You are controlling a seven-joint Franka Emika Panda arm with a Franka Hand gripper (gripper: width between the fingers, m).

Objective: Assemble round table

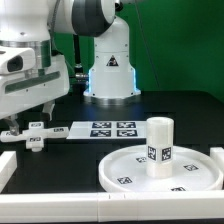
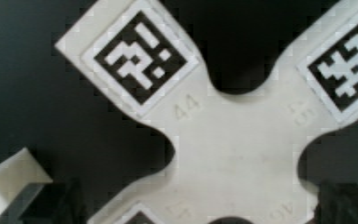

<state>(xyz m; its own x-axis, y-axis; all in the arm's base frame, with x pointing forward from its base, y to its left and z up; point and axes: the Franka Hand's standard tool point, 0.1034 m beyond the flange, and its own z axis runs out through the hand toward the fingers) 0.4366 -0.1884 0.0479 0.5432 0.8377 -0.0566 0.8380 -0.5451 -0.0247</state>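
One disc [image 1: 125, 163], one cylinder [image 1: 159, 140], one cross-shaped piece [image 2: 229, 125]

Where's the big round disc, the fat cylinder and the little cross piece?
round disc [image 1: 128, 160], exterior view, bare flat face inside the rim.
cylinder [image 1: 159, 135], exterior view, upper side wall.
cross-shaped piece [image 2: 229, 135], wrist view, its middle hub.

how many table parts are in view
3: the disc at the exterior view's lower right, the cylinder standing upright on it, and the cross piece at the left, below the gripper. No others show, though the arm could hide some.
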